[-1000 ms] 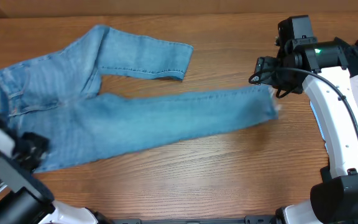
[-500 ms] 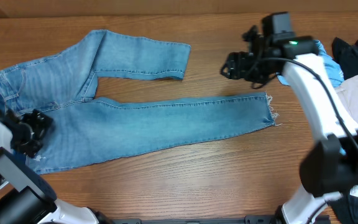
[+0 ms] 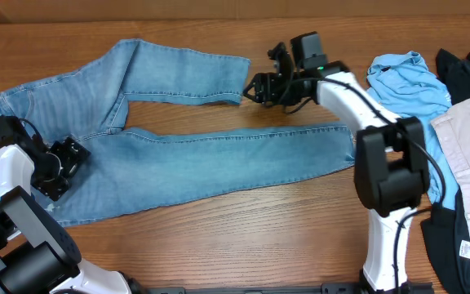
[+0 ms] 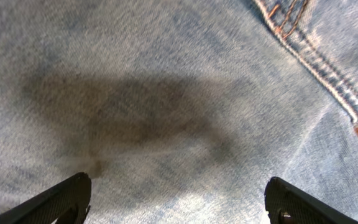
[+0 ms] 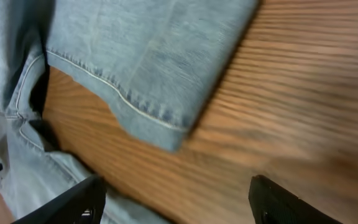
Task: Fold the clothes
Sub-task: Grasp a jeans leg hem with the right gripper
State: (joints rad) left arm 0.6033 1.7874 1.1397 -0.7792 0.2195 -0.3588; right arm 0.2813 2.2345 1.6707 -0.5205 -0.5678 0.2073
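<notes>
Since a second ago my right hand (image 3: pixel 257 86) swung left; wide, empty, just beside the jeans' (image 3: pixel 202 163) far-leg hem (image 3: pixel 237 82).

the jeans (image 3: pixel 186 159) are lying flat on the wooden table (image 3: pixel 243 237), waist at the left of the frame, one leg stretching across the centre, the other angling toward the upper centre. the left gripper (image 3: pixel 65 159) is hanging over the denim near the waist. the right gripper (image 3: pixel 261 86) is hanging just beside the upper leg's hem. a light-blue garment (image 3: pixel 406 77) is lying at upper right.
</notes>
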